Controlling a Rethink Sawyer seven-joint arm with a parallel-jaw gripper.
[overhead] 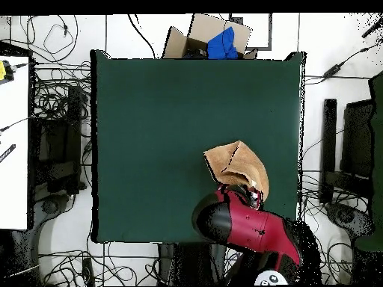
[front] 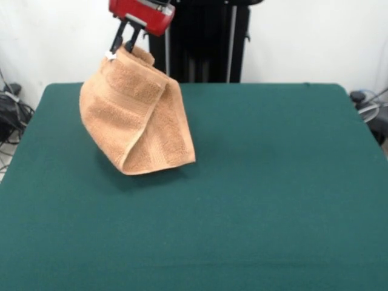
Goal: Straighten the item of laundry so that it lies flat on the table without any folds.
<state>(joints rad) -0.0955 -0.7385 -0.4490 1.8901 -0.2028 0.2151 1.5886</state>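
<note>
The item of laundry (front: 138, 117), a peach-orange terry towel, hangs folded from one corner above the green table (front: 254, 182). Its lower edge reaches down to about the table's surface; I cannot tell whether it touches. My gripper (front: 123, 47) is shut on the towel's top corner, where a small white tag shows. Seen from overhead, the towel (overhead: 234, 166) spreads out just beyond the red arm head, and the gripper (overhead: 254, 199) is mostly hidden under that head, near the table (overhead: 164, 112) side closest to the robot's base.
A cardboard box (overhead: 196, 37) with a blue object (overhead: 223, 45) in it stands off the table's far edge in the overhead view. Cables and equipment lie on the floor round the table. A white surface (overhead: 13, 142) is at the left.
</note>
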